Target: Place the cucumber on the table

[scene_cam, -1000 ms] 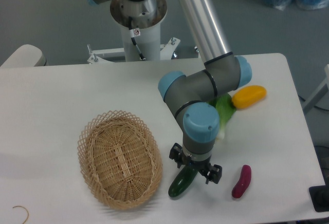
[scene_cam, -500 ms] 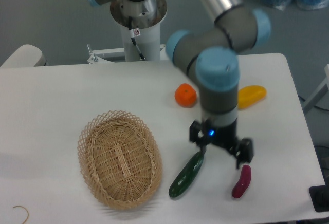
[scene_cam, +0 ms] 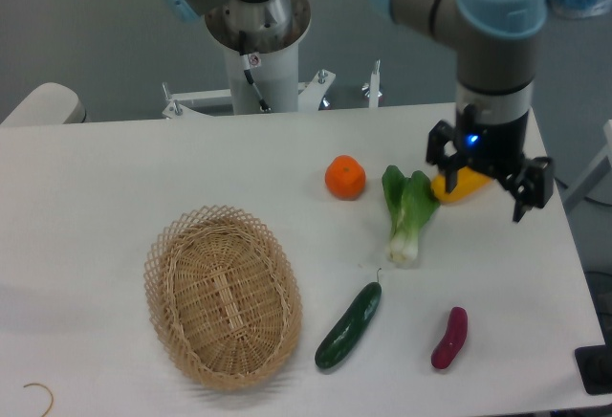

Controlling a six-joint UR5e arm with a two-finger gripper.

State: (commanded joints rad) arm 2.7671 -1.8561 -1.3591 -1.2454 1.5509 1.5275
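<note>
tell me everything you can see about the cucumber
The cucumber is dark green and glossy, long and slightly curved, with a small stem nub at its upper right end. It lies flat on the white table, slanting from lower left to upper right, just right of the wicker basket with a slight gap between them. A purple vegetable lies apart to its right and the bok choy above it. Nothing grips it: the pincer hangs open far off, near the yellow piece.

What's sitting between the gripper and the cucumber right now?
In the fixed camera view, the bok choy lies between the gripper and the cucumber; bare table below it.
</note>
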